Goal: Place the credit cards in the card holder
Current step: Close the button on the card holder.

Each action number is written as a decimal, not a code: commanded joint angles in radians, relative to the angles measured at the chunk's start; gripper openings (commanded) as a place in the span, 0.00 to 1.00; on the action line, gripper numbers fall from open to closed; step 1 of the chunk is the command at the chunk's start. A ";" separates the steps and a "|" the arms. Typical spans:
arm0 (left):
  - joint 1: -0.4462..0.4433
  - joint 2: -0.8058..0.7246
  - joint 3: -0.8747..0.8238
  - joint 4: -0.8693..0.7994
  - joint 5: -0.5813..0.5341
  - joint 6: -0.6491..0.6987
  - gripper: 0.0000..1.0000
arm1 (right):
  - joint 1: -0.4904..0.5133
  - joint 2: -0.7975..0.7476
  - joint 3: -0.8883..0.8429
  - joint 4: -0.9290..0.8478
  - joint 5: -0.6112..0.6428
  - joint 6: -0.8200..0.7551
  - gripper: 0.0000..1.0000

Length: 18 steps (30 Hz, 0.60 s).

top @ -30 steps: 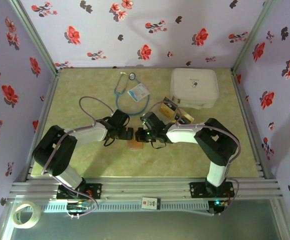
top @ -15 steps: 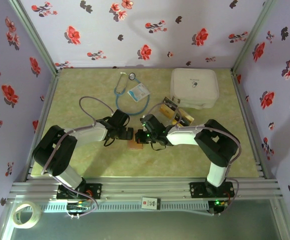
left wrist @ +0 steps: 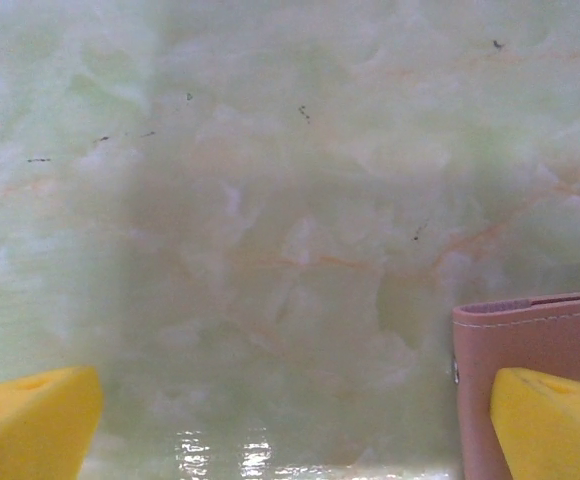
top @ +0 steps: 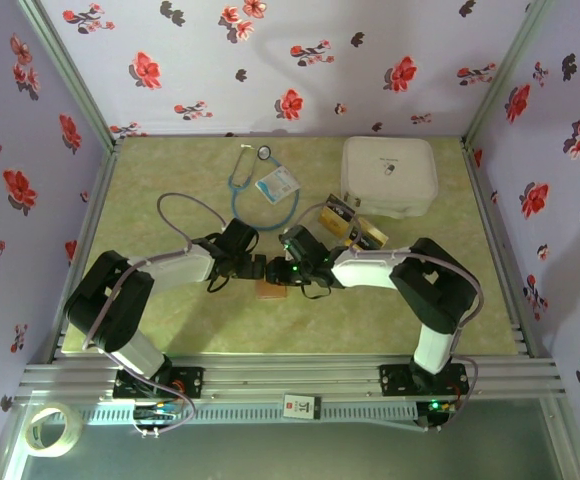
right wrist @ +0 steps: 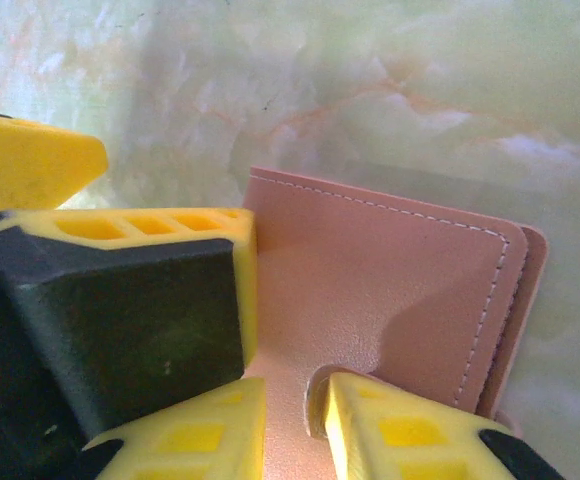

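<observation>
Evidently the card holder (right wrist: 390, 290) lay shut and flat on the table (top: 170, 170), near the middle and a little toward the near edge, directly under the two grippers where they met. It looked like thin, stitched leatherette: light, limp at the fold and likely to slide on the glossy surface if pushed from one side only. Its covers would probably flex rather than lever open, so the best hold seemed to be the free edge of the top cover, with the lower half pinned down.

The right gripper (right wrist: 295, 435) stood at the holder's edge with its jaws a narrow gap apart and leather showing in that gap; whether it was pinching the cover or merely resting over it, I could not tell. The left gripper (left wrist: 290, 425) was spread wide with nothing in it, one finger over the holder's corner and the other over bare table.

The credit cards (top: 355, 228) sat in a loose pile farther back and to the right, just near of the white case (top: 388, 175). They looked stiff, thin and slick, so hard to lift off a flat surface; taking one by a short edge that overhangs the pile would likely work best.
</observation>
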 commanded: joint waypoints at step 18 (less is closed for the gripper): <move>0.050 -0.288 -0.004 -0.035 0.034 -0.017 1.00 | -0.099 -0.410 -0.079 -0.323 0.257 -0.114 0.99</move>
